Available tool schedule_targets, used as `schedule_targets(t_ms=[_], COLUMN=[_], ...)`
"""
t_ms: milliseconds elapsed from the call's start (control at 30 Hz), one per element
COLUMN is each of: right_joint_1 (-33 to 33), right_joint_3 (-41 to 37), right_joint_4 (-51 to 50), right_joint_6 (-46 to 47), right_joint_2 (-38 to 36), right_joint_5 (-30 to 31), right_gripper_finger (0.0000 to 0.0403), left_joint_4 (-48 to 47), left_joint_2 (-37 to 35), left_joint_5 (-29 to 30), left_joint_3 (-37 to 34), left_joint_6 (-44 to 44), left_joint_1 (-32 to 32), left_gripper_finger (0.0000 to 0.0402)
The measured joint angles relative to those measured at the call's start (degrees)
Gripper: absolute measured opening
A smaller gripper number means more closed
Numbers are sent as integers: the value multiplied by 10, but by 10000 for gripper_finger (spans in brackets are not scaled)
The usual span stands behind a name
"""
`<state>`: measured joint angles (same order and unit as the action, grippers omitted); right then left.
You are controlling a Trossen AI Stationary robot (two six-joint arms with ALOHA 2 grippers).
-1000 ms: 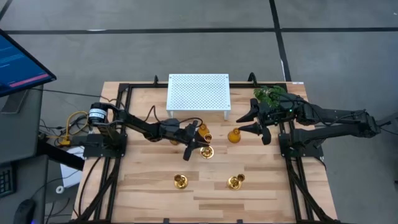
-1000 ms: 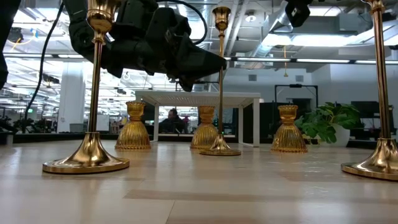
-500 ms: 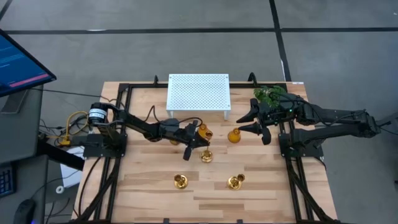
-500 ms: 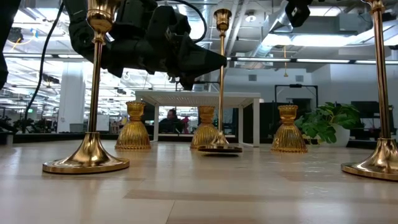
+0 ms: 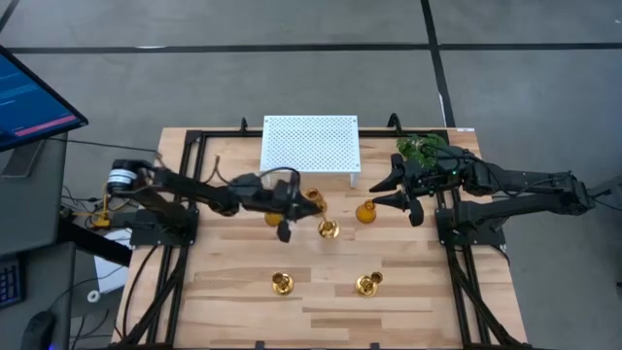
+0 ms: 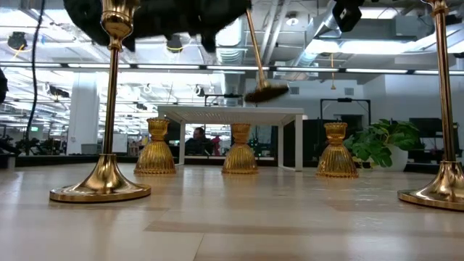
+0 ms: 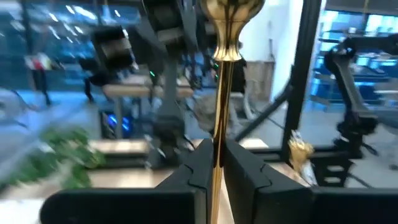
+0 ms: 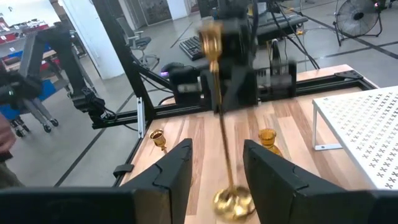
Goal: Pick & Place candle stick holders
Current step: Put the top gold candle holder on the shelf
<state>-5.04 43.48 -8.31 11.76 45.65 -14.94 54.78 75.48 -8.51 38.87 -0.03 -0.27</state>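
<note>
My left gripper (image 5: 285, 220) is shut on a brass candlestick (image 6: 257, 54), held above the table's middle; its round base (image 5: 328, 229) hangs in the air. Two more brass candlesticks (image 5: 282, 283) (image 5: 368, 284) stand on their bases near the front. Three amber bulb-shaped holders (image 6: 155, 148) (image 6: 240, 149) (image 6: 336, 151) stand farther back. My right gripper (image 5: 391, 191) is open and empty, just right of one amber holder (image 5: 365, 212). My left gripper pinches the candlestick's thin stem (image 7: 218, 134) between its two fingers, on the upper part below the cup (image 7: 231, 18). The fingers come about level from the table's left and lie across the stem. The candlestick hangs tilted, its base (image 6: 266, 92) clear of the table.
A white perforated rack (image 5: 309, 144) stands on legs at the back middle. A green leafy plant (image 5: 423, 148) sits at the back right by my right arm. Black frame rails (image 5: 190, 185) run along both table sides.
My left gripper has gone up with the candlestick. The candlestick has left the table, risen to about the rack's height and tipped, its base swinging toward the right.
</note>
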Motion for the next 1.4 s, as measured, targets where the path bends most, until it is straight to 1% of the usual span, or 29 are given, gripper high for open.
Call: schedule_targets(t_ms=[100,233,367,500,600,700,800,900,933,1000,1100,1200,1300,1400], right_joint_1=[0,0,0,0,0,0,0,0,0,0,0,-5,-9,-13], right_joint_3=[0,0,0,0,0,0,0,0,0,0,0,0,0,0], right_joint_4=[0,0,2,2,2,2,2,4,4,4,6,6,6,6], right_joint_6=[-1,-1,-1,-1,-1,-1,-2,-3,-3,-9,-13,-13,-13,-13], right_joint_2=[0,0,0,1,1,1,1,1,1,1,1,1,1,1], right_joint_5=[0,0,0,0,0,2,14,15,15,15,17,18,18,18], right_gripper_finger=[135,136,135,133,133,134,133,133,133,134,133,130,128,128], left_joint_4=[-30,-92,-216,-318,-349,-367,-368,-376,-384,-399,-408,-415,-415,-415], left_joint_2=[-47,-109,-156,-169,-169,-169,-169,-169,-169,-169,-158,-140,-119,-98], left_joint_5=[49,144,219,302,358,385,385,384,375,339,287,235,184,168], left_joint_3=[0,1,39,97,133,156,164,165,165,165,165,165,165,165], left_joint_6=[36,76,117,172,192,214,220,173,153,124,103,76,70,89], left_joint_1=[0,0,0,7,31,70,124,191,214,257,306,334,341,341], left_gripper_finger=[30,30,30,31,31,31,31,31,31,31,31,31,31,31])
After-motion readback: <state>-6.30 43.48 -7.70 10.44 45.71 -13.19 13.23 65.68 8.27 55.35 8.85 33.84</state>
